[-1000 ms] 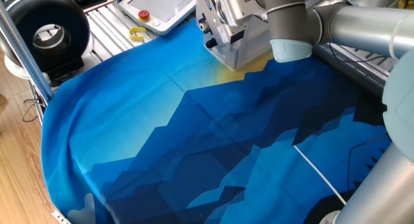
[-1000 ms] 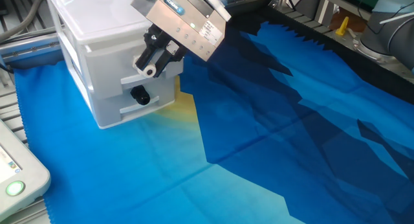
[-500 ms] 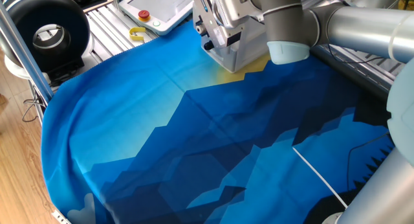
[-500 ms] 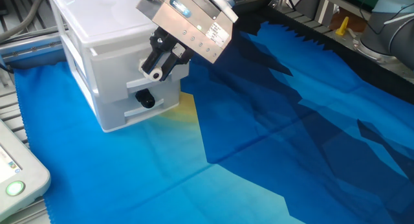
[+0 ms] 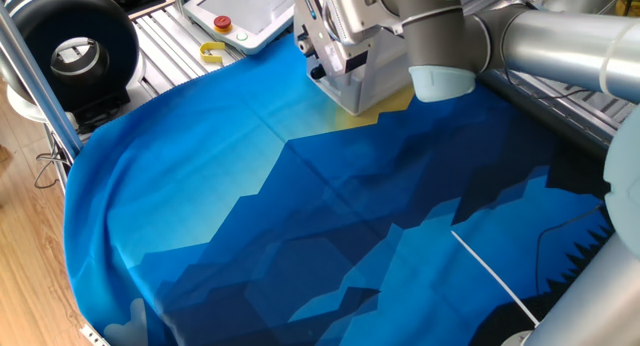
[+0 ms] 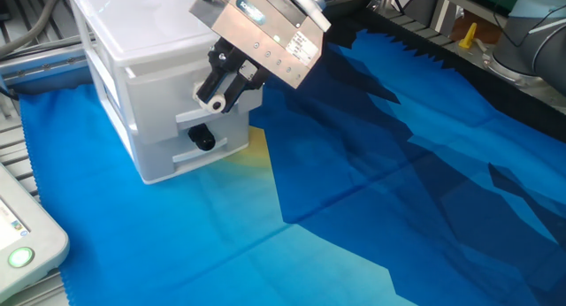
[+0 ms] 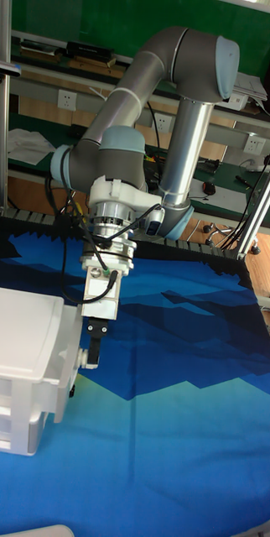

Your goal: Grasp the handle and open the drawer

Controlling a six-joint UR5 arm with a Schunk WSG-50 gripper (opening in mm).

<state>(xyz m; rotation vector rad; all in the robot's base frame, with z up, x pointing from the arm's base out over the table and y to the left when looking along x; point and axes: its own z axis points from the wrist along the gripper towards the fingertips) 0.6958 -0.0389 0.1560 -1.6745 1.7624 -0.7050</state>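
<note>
Blue patterned cloth (image 6: 371, 191) covers the tabletop nearest the camera, bare of objects. Farther in, the drawer (image 6: 150, 94) sits at the cloth's yellow patch, still closed, the handle (image 6: 204, 140) low on its front. My end effector (image 6: 212, 100) is at the upper white knob; fingers look nearly together, the knob gripped. Over the last second I've shifted slightly while the drawer slid with me. Judgement: approach finished; I must keep pulling the handle.
</note>
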